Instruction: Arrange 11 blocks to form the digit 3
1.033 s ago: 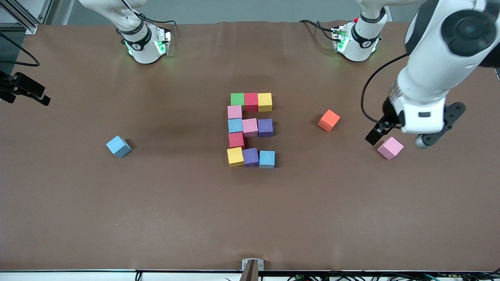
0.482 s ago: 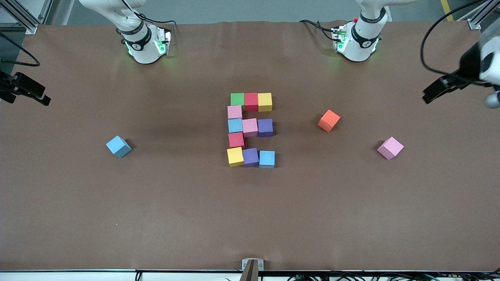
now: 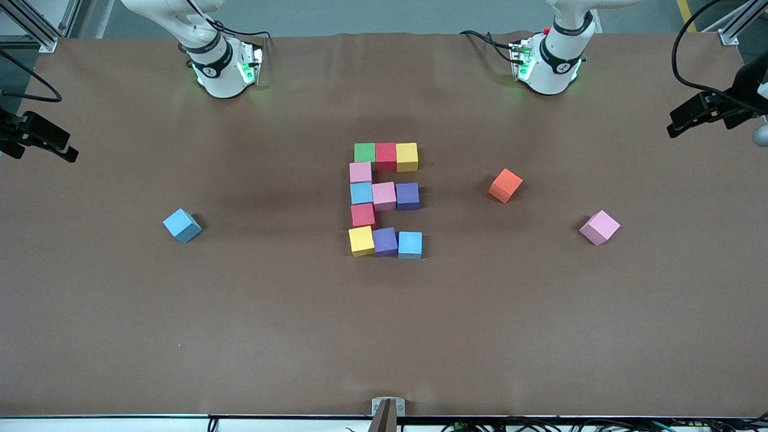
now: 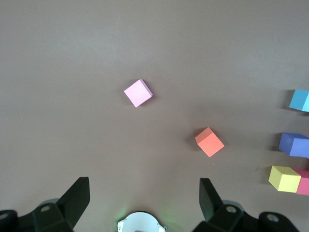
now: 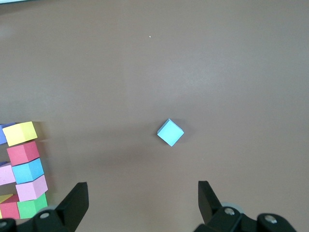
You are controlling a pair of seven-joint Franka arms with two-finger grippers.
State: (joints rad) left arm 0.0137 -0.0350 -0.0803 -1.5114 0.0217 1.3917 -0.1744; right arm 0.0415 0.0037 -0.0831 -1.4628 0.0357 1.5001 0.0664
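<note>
Since a second ago the left arm has swung up and away from the loose pink cube (image 3: 599, 227), and its left pincer (image 3: 696, 114) now hangs over the tabletop (image 3: 384, 336) edge at the left arm's end, jaws spread wide and empty, as the left wrist view confirms (image 4: 140, 203). At the right arm's end the right pincer (image 3: 42, 141) waits over the edge, likewise wide open with nothing between its fingers. The digit 3 (image 3: 384, 200) sits at the middle of the tabletop, all eleven blocks in place: three bars of three joined by single cubes, touching one another. Three cubes lie apart from it: the pink cube and an orange cube (image 3: 505, 185) toward the left arm's end, a light blue cube (image 3: 182, 225) toward the right arm's end. Judging by their matte foam look, the blocks are light and slightly squashy, with enough grip not to slip; a hold across two parallel side faces would suit them, and the turned loose cubes would need the wrist rotated to match.
</note>
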